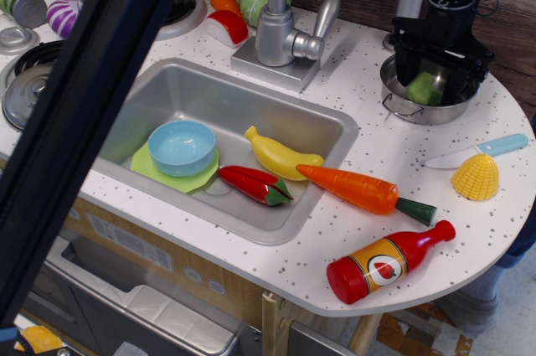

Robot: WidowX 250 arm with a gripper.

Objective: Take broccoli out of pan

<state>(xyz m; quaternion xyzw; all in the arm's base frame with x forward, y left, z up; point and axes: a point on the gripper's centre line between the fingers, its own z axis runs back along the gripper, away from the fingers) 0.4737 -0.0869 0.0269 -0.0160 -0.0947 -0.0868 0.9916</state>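
Note:
The light-green broccoli (423, 88) lies inside the small steel pan (416, 113) at the back right of the counter, towards the pan's left side. My black gripper (438, 79) hangs straight down over the pan. Its two fingers stand wide apart, reaching into the pan on either side of the broccoli. The left finger (405, 61) is close to the broccoli, and the right finger is close to it too. The far side of the pan is hidden behind the gripper.
A yellow corn piece (476, 178) and a blue-handled knife (477, 152) lie right of the pan. A carrot (356, 188) and a ketchup bottle (387, 262) lie in front. The sink (167, 88) holds a blue bowl, banana and pepper. The faucet (276, 25) stands to the left. A dark bar crosses the left foreground.

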